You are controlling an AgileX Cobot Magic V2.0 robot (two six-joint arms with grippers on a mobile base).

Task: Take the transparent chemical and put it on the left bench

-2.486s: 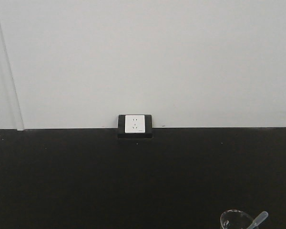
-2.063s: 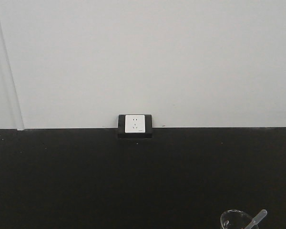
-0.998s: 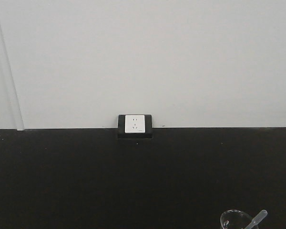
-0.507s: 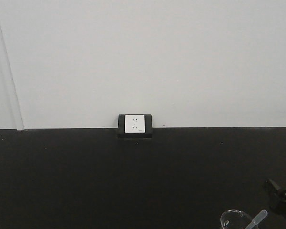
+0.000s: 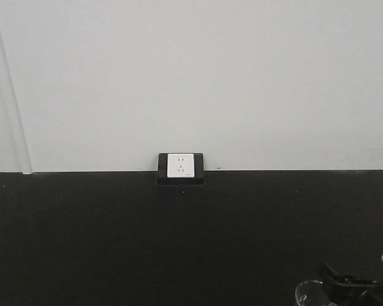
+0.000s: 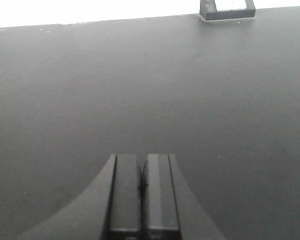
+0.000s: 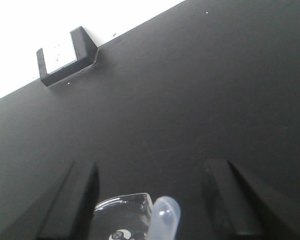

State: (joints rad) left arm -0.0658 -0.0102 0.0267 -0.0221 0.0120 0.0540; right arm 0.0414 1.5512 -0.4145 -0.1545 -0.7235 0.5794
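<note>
The transparent chemical, a small clear glass beaker [image 7: 122, 217] with a colourless dropper pipette [image 7: 162, 216], stands on the black bench top [image 7: 190, 100]. In the right wrist view it sits low between my right gripper's [image 7: 149, 164] wide-open fingers [image 7: 80, 195], nearer the left one, and touches neither. In the front view only the beaker's rim [image 5: 306, 292] shows at the bottom edge, with the right gripper [image 5: 345, 287] partly covering it. My left gripper [image 6: 142, 157] is shut on nothing above bare bench top [image 6: 140, 75].
A white wall socket in a black housing [image 5: 180, 167] sits where the bench meets the white wall. It also shows as the socket housing [image 6: 227, 9] at the top of the left wrist view and socket housing [image 7: 65, 55] at upper left of the right wrist view.
My right gripper has come into the front view from the right and moved left to the beaker, now covering the pipette. The beaker has not moved.
</note>
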